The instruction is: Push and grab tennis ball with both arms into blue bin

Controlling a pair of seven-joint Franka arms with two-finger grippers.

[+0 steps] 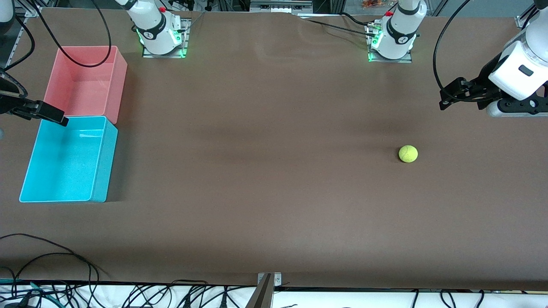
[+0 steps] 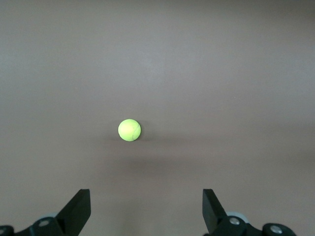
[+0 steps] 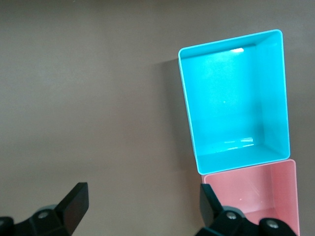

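Note:
The tennis ball [image 1: 408, 154] is a small yellow-green ball lying on the brown table toward the left arm's end. It also shows in the left wrist view [image 2: 129, 130], ahead of the fingers. My left gripper [image 1: 447, 97] is open and empty, up in the air over the table near that end, apart from the ball. The blue bin [image 1: 64, 162] stands empty at the right arm's end and shows in the right wrist view [image 3: 231, 98]. My right gripper [image 1: 53, 115] is open and empty, held high over the table beside the blue bin and the pink one.
A pink bin [image 1: 81, 85] of the same size touches the blue bin on the side farther from the front camera; it also shows in the right wrist view [image 3: 256, 191]. Black cables [image 1: 43, 256] lie along the table's near edge. The two arm bases [image 1: 160, 34] stand at the back.

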